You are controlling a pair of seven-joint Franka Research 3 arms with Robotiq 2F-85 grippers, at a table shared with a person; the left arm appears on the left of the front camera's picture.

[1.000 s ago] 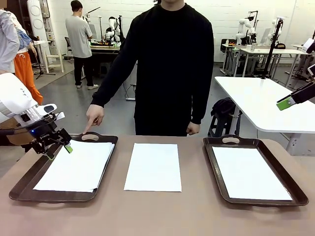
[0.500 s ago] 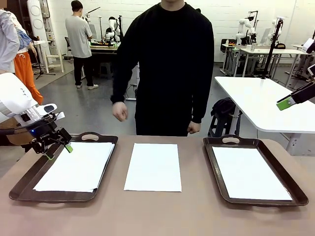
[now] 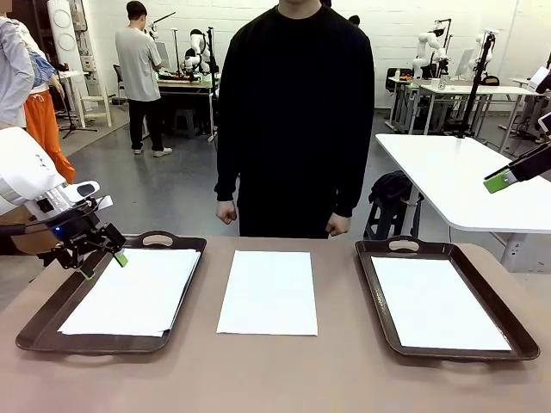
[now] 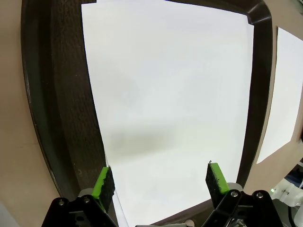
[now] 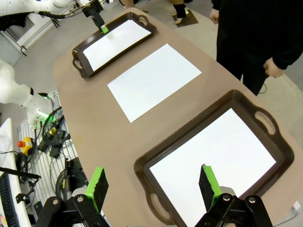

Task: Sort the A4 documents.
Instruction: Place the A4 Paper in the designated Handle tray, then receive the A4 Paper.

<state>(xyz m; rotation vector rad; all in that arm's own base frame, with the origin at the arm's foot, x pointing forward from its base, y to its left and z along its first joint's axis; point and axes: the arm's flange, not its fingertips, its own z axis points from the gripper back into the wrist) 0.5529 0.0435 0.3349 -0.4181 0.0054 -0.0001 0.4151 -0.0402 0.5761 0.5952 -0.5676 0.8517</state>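
Observation:
A4 documents lie in three places. A small stack point(image 3: 133, 291) rests in the left brown tray point(image 3: 41, 320), one sheet point(image 3: 269, 291) lies bare on the table between the trays, and another sheet point(image 3: 437, 301) sits in the right tray point(image 3: 375, 292). My left gripper point(image 3: 103, 266) hovers open over the left tray's far left corner. In its wrist view the left gripper point(image 4: 161, 177) stands above the stack point(image 4: 165, 85), holding nothing. My right gripper point(image 3: 499, 181) hangs high at the right edge. Its wrist view shows the right gripper point(image 5: 154, 182) open above the right tray point(image 5: 189, 132).
A person in a black top point(image 3: 297, 112) stands at the far side of the table, both fists at their sides. A white table point(image 3: 465, 172) stands behind at the right. Bare brown tabletop point(image 3: 275, 370) runs along the near edge.
The person's hand, which pointed at the left tray's far handle, has drawn back to their side. Neither arm has moved.

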